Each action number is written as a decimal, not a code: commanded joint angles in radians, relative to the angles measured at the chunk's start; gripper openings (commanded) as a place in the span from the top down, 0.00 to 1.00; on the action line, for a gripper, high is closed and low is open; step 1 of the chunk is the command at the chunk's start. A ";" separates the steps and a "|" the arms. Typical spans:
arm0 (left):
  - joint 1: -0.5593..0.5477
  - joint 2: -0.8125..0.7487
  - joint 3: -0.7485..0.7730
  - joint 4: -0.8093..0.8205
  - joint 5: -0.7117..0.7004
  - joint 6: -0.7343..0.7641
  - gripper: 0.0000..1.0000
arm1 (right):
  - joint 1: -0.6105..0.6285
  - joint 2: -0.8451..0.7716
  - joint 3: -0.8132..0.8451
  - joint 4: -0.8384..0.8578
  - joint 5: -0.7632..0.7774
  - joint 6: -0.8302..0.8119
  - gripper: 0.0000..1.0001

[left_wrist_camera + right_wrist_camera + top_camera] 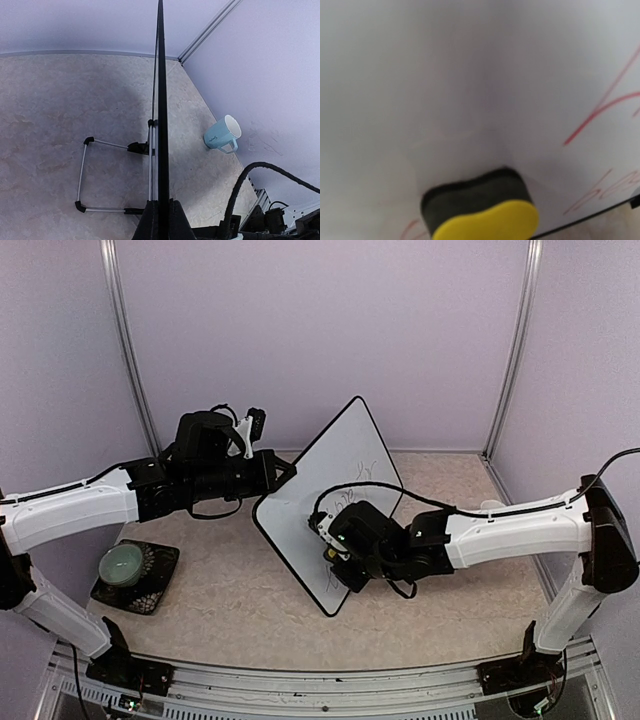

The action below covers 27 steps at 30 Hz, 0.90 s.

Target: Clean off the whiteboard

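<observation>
The whiteboard point(335, 455) stands tilted on one corner in the middle of the table, with handwriting point(357, 475) on its face. My left gripper point(276, 472) is shut on its left edge. In the left wrist view the whiteboard point(161, 90) shows edge-on as a black line running up from between the left gripper's point(162, 207) closed fingers. My right gripper point(336, 546) is shut on a yellow and black eraser point(481, 212), whose black side is pressed against the whiteboard point(470, 70) near its lower edge. Red strokes point(600, 107) show to the right of the eraser; the right fingers are hidden.
A wire stand point(82, 172) lies on the table behind the board. A light blue mug point(223, 134) sits by the right wall. A green bowl point(124, 562) rests on a black mat point(150, 590) at front left. Metal posts point(128, 360) frame the back corners.
</observation>
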 commanded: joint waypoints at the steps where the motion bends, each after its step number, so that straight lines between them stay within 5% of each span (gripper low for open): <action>1: -0.012 -0.013 -0.007 -0.007 0.027 -0.009 1.00 | 0.008 -0.016 -0.022 -0.018 -0.036 0.015 1.00; 27: -0.013 -0.024 -0.038 0.012 0.026 -0.017 1.00 | -0.014 0.050 0.234 -0.001 0.117 -0.055 1.00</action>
